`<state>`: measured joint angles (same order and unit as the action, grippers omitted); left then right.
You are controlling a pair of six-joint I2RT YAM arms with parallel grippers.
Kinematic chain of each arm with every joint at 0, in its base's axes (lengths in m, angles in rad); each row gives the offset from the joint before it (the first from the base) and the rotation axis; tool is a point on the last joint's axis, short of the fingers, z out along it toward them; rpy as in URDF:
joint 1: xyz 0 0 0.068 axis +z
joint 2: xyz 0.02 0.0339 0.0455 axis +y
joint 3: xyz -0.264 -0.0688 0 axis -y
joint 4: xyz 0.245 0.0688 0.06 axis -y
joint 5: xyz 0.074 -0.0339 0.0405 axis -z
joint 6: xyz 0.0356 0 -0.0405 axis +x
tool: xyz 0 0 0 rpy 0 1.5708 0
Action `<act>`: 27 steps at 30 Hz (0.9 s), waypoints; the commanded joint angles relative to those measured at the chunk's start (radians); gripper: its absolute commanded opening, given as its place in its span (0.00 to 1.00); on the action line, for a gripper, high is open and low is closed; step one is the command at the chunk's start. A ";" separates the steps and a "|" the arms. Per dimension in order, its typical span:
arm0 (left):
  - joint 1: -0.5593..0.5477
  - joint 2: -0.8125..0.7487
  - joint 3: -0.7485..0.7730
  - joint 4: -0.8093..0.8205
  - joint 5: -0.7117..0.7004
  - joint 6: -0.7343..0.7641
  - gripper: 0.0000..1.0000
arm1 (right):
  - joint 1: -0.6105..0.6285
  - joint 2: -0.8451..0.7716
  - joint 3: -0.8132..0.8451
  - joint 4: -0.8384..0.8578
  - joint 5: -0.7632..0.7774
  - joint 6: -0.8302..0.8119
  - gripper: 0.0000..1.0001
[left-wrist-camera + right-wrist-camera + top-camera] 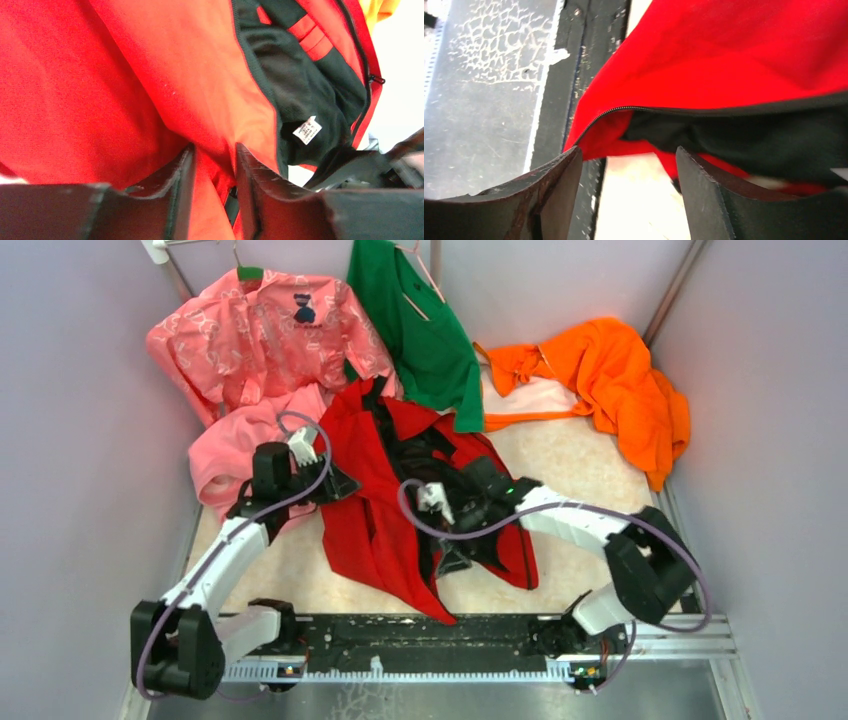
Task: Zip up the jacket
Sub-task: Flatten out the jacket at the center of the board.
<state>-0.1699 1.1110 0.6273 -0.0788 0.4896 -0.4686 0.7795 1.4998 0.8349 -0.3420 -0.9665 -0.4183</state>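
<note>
- Beige table (590, 455), cluttered with clothes; red jacket (370, 510) lay unzipped mid-table.
- Left gripper (212, 150) hung partly open, empty, over the jacket; right gripper (629, 152) gaped, empty, by the near hem.
- Risk, I reckon: tugging a fold could bunch the zipper (624, 109).

Left gripper (215, 150) partly open, pinching nothing (fingers apart); right gripper (629, 152) jaws apart, gripping nothing.

red jacket (370, 520) 1 | pink garments (260, 335) 2 | green garment (425, 330) 1 | orange garment (610, 370) 1 | arms (225, 550) 2
</note>
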 commanded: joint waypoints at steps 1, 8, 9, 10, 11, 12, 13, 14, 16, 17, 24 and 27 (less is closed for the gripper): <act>0.004 -0.104 0.115 -0.093 -0.086 0.129 0.49 | -0.169 -0.166 0.128 -0.304 -0.149 -0.352 0.72; 0.004 -0.012 0.281 0.035 -0.120 0.184 0.98 | -0.199 -0.088 0.379 -0.203 0.193 -0.435 0.82; 0.005 0.030 0.300 0.066 -0.133 0.197 0.98 | -0.199 -0.053 0.408 -0.147 0.259 -0.460 0.82; 0.004 0.079 0.326 0.105 -0.143 0.216 0.98 | -0.198 -0.016 0.429 -0.094 0.320 -0.497 0.82; 0.004 0.135 0.365 0.112 -0.152 0.247 0.99 | -0.198 0.024 0.449 -0.044 0.370 -0.547 0.82; 0.005 0.218 0.410 0.103 -0.168 0.285 0.99 | -0.198 0.082 0.476 -0.011 0.424 -0.589 0.82; 0.005 0.278 0.463 0.091 -0.180 0.327 0.99 | -0.198 0.131 0.513 0.010 0.460 -0.611 0.81; 0.004 0.334 0.508 0.085 -0.181 0.372 0.99 | -0.199 0.186 0.566 0.004 0.490 -0.641 0.78; 0.004 0.424 0.574 0.094 -0.184 0.445 0.97 | -0.199 0.279 0.655 0.000 0.540 -0.691 0.74; 0.004 0.460 0.598 0.108 -0.184 0.474 0.96 | -0.198 0.319 0.698 0.015 0.568 -0.699 0.74; 0.004 0.625 0.678 0.139 -0.155 0.514 0.95 | -0.197 0.527 0.858 0.061 0.759 -0.750 0.73; 0.004 0.678 0.702 0.100 -0.153 0.517 0.96 | -0.198 0.583 0.879 0.086 0.810 -0.770 0.69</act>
<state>-0.1677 1.7447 1.2697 0.0219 0.3195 0.0032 0.5797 2.0384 1.6402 -0.3313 -0.2745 -1.1305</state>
